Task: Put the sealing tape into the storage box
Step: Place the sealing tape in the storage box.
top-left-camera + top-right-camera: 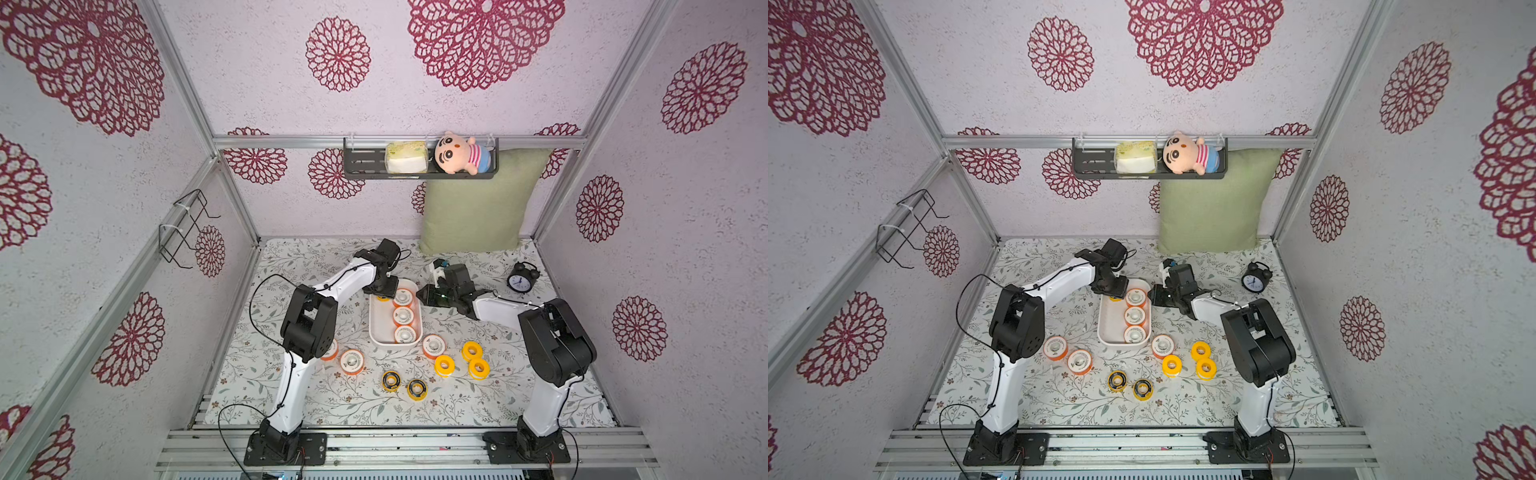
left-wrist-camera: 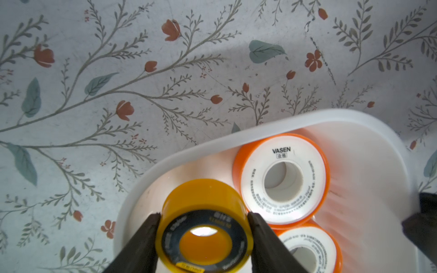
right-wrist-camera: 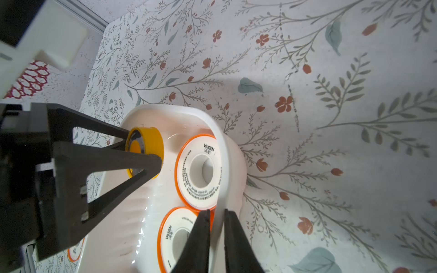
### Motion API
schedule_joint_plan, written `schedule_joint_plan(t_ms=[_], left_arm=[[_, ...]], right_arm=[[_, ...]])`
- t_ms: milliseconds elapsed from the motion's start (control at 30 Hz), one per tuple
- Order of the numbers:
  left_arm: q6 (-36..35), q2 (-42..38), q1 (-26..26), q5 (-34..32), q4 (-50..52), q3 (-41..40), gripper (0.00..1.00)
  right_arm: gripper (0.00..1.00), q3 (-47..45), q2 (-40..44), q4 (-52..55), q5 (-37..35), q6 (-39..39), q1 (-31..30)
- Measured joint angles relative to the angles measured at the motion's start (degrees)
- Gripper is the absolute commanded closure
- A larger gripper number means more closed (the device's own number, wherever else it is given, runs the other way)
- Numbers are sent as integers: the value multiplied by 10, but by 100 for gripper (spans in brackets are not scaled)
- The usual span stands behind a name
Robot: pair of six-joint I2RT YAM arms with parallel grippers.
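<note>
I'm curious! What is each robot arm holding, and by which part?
Left end effector: a black-faced yellow tape roll, by its curved outer sides. Right end effector: the white storage box, by its side wall.

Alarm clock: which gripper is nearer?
Right. The right gripper is shut on the storage box wall facing the alarm clock; the left gripper holds a black-faced roll over the box's opposite side.

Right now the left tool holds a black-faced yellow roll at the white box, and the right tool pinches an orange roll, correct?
Not quite. The right tool pinches the white box by its wall, not an orange roll, as the right wrist view shows. The left tool does hold the black-faced yellow roll at the box.
</note>
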State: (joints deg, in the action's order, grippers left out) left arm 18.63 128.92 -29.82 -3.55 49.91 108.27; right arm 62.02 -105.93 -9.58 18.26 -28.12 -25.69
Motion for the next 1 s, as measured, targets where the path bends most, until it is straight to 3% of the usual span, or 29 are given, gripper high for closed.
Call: schedule_joint_plan(t_ms=[1000], left_arm=[[-2, 16, -16, -35, 18, 19, 29]], right_arm=[[82, 3, -3, 1, 4, 0, 0]])
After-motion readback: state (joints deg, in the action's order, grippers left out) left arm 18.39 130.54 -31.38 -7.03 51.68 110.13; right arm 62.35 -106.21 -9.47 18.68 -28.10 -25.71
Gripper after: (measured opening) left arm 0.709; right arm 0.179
